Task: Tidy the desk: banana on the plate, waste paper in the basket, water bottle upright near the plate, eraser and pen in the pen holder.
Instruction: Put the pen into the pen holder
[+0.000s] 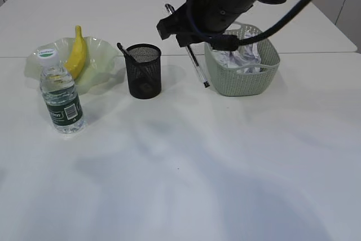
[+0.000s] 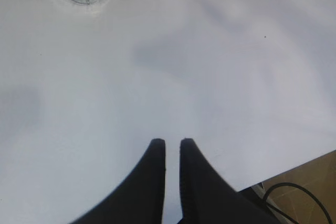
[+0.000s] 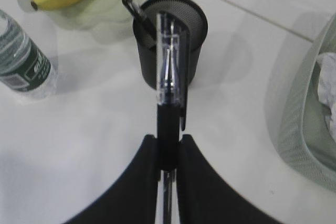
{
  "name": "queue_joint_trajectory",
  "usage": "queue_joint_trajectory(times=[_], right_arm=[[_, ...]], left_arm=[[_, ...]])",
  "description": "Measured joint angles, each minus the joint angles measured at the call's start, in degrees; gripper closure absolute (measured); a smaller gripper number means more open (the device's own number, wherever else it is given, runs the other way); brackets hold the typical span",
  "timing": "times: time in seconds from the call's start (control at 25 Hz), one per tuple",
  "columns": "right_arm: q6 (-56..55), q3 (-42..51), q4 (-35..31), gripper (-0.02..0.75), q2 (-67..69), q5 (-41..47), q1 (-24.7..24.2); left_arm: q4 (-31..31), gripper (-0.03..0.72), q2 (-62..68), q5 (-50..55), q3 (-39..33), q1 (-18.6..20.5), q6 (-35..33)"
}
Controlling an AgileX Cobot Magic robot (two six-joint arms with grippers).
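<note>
A pen (image 3: 169, 61) is held clamped between the jaws of the right gripper (image 3: 168, 153), gripped around its middle so that its bottom end can be lowered into the pen holder (image 1: 144, 70). In the exterior view the pen hangs tilted between the holder and the basket (image 1: 242, 77), just beside the holder but not yet over its mouth. A dark item already leans inside the holder. The banana (image 1: 76, 53) lies on the plate (image 1: 104, 55), the water bottle (image 1: 62, 97) stands upright just beside the plate, and crumpled waste paper (image 1: 240, 57) rests in the basket, so only the pen appears to remain. The left gripper (image 2: 172, 145) hangs nearly closed and empty over the bare table (image 2: 210, 77), kept clear of the work.
</note>
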State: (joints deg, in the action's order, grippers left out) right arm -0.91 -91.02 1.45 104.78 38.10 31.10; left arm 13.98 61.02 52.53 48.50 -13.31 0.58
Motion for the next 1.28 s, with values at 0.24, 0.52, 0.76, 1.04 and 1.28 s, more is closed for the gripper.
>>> queue_joint_trajectory(times=[0.24,0.52,0.76,1.04,1.28], right_arm=[[0.09,3.80,0.14,0.694,1.52,-18.72,-0.11],[0.09,4.03,0.37,0.694,8.02,-37.04,-0.11],[-0.63,4.03,0.31,0.694,12.26,-46.78,-0.11],[-1.00,4.03,-0.63,0.694,15.63,-56.06,-0.11],[-1.10,4.03,-1.45,0.694,17.80,-60.79,-0.25]], left_arm=[[0.27,0.631,0.00,0.18,0.00,0.00,0.00],[0.48,0.631,0.00,0.32,0.00,0.00,0.00],[0.48,0.631,0.00,0.32,0.00,0.00,0.00],[0.48,0.631,0.00,0.32,0.00,0.00,0.00],[0.48,0.631,0.00,0.32,0.00,0.00,0.00]])
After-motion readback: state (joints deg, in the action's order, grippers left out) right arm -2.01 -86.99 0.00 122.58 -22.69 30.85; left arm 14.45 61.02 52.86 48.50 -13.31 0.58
